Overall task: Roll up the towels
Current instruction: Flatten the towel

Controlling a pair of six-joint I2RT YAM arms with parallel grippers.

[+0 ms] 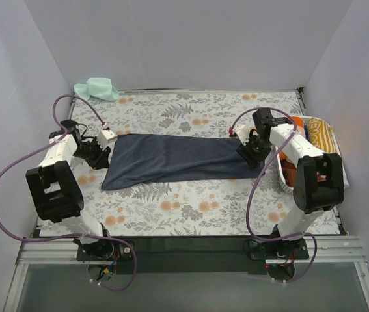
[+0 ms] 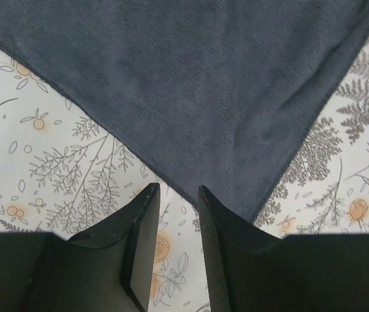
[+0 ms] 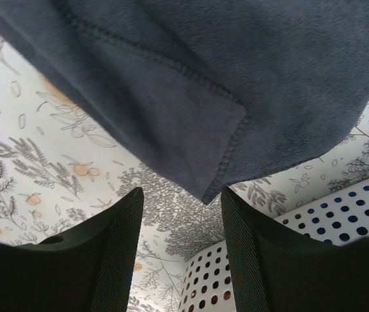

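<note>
A dark navy towel lies spread flat across the middle of the floral table covering. My left gripper sits low at the towel's left end. In the left wrist view the left gripper is open a narrow gap, with the navy towel's corner just beyond its tips and nothing between them. My right gripper is at the towel's right end. The right wrist view shows it open wider, a folded-over towel corner just ahead of the gap and not gripped. A mint green towel lies crumpled at the back left.
A white perforated basket stands at the right edge behind my right arm, holding a yellow-striped towel and other cloths. Its wall is close beside the right fingers. Grey walls close in the table on three sides.
</note>
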